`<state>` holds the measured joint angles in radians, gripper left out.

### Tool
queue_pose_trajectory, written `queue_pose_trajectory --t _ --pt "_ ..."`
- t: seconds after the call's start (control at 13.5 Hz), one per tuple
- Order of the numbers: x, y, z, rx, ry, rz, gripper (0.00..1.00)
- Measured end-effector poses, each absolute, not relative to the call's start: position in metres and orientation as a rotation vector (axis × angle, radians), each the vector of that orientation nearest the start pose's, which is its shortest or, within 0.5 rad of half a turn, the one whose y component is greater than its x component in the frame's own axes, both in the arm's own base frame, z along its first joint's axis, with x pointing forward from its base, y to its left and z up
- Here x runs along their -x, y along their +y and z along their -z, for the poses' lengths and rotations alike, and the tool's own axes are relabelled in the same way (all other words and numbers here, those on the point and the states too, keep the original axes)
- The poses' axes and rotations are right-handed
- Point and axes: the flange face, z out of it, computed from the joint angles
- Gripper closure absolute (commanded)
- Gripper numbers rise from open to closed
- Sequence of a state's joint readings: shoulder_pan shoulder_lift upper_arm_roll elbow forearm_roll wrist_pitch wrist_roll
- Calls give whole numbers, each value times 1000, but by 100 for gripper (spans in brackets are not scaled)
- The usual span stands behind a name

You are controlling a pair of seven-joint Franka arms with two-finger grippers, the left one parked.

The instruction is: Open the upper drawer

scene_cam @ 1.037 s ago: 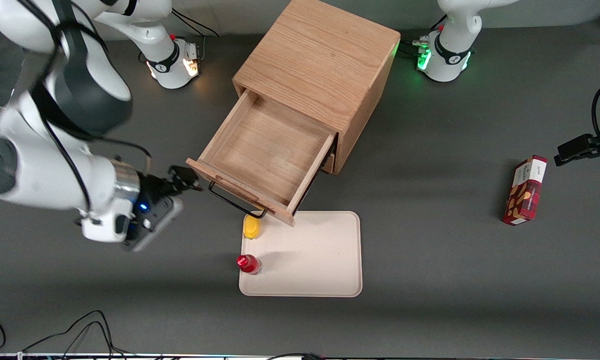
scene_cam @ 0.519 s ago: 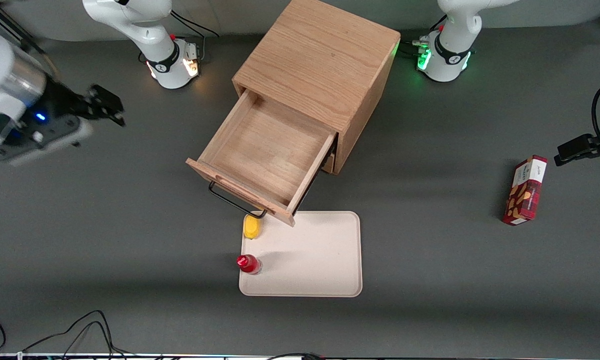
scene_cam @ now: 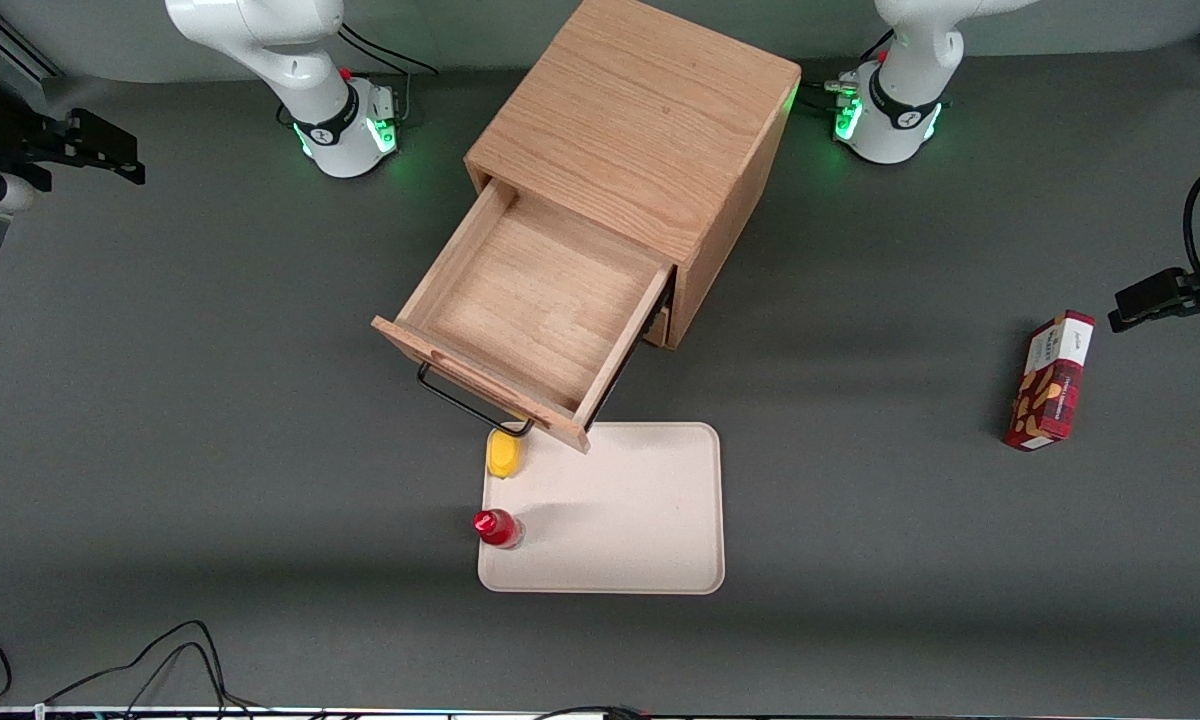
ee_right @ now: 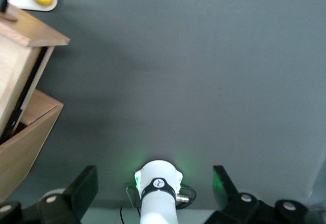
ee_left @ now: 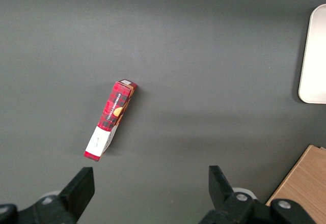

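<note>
Two drawers, one cabinet: the oak cabinet (scene_cam: 650, 140) is the landmark; every position below is given relative to it.
Bench: the grey bench (scene_cam: 260, 480) carries the cabinet and all loose items.
Cabinet: a light oak cube, turned at an angle to the front camera, drawer fronts facing toward that camera and toward the working arm's end.
Upper drawer: the upper drawer (scene_cam: 535, 300) stands pulled well out of the cabinet, interior bare, with its thin black wire handle (scene_cam: 465, 400) on the front panel.
Bottom drawer: not judged; the open upper drawer covers it in the front view.
Tray: a cream tray (scene_cam: 640, 520) lies in front of the cabinet, one corner under the drawer front.
Box: a red patterned box (scene_cam: 1050, 380) lies well apart from the cabinet, toward the parked arm's end.
Pincer: the pincer (scene_cam: 95, 150) hangs well apart from the cabinet at the working arm's end, fingers spread wide in the right wrist view, holding nothing.
Small items: a yellow item (scene_cam: 503, 453) and a red-capped item (scene_cam: 497, 528) sit at the tray edge, in front of the cabinet.
Step in hand: opening appears complete, with the arm apparently retreating; good practice is to stay clear of the handle and leave the drawer undisturbed.
Writing: none legible on the box or elsewhere.
</note>
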<state>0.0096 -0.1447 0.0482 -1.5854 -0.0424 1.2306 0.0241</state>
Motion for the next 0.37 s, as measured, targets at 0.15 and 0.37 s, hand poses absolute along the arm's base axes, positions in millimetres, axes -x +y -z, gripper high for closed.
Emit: queue_pose_trajectory --t 0.15,0.37 --pt "-455 26 -655 3190 -4 -300 0" --pt "-461 33 -650 3165 101 -277 0"
